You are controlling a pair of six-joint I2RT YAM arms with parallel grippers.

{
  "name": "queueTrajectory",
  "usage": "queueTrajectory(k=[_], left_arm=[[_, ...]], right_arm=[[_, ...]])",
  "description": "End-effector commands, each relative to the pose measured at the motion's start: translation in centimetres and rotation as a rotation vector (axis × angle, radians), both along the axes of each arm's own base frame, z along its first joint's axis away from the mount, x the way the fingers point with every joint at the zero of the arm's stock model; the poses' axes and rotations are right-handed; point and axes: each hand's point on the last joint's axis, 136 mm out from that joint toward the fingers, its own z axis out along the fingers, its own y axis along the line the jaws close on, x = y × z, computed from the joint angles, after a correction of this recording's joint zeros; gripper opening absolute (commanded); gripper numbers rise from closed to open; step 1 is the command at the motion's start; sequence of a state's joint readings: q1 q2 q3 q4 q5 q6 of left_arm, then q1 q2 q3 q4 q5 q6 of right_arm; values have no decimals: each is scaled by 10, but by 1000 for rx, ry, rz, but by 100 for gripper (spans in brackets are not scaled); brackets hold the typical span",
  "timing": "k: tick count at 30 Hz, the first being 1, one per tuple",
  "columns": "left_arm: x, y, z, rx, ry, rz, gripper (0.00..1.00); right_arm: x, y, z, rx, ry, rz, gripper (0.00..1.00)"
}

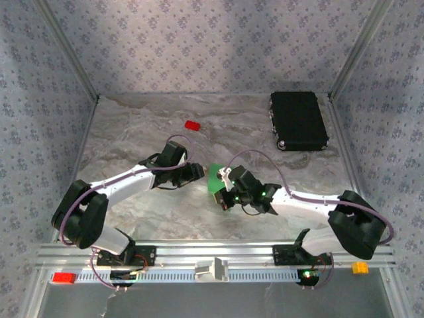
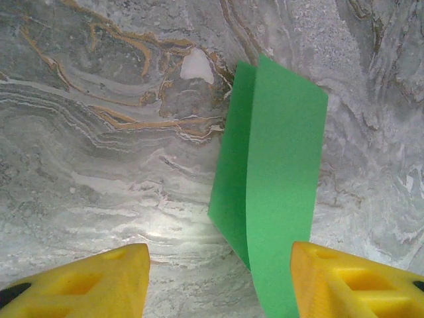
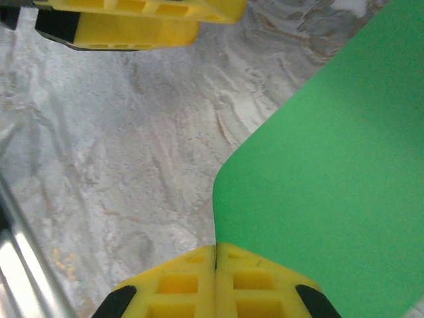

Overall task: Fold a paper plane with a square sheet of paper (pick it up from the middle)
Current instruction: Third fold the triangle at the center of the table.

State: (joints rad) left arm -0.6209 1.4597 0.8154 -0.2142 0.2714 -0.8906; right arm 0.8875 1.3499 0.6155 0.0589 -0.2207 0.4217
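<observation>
Paper: one green sheet [image 2: 271, 179]; both arms [image 1: 126, 179] reach inward, left pincer [image 2: 222, 281] released, right pincer [image 3: 215, 265] clenched, seemingly on it.

Table [image 1: 132, 132] I work on: grey marbled top, tan veins. Lying on it, toward the far edge from me: one small red block [image 1: 192, 124], near centre; one black rectangular case [image 1: 299, 120], far right corner.

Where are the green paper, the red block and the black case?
green paper [image 2: 281, 172]: left wrist view, front flap's middle.
red block [image 1: 192, 124]: top view, its centre.
black case [image 1: 298, 119]: top view, its top face.
</observation>
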Motion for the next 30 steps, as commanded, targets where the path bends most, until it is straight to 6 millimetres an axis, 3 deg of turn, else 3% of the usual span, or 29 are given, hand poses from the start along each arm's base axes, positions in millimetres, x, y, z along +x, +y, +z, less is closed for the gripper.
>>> queueTrajectory(k=[1, 8, 17, 24, 30], left_arm=[[4, -1, 15, -11, -40, -12, 57], [4, -9, 21, -51, -52, -42, 51], [7, -40, 28, -129, -52, -150, 32], [12, -74, 10, -131, 10, -242, 21], [10, -85, -19, -67, 83, -278, 17]], right_arm=[[-15, 12, 3, 76, 150, 57, 2], [-30, 20, 7, 162, 186, 124, 2], [-27, -3, -11, 144, 177, 65, 3], [-24, -7, -21, 143, 190, 33, 3], [-23, -5, -27, 145, 207, 25, 3]])
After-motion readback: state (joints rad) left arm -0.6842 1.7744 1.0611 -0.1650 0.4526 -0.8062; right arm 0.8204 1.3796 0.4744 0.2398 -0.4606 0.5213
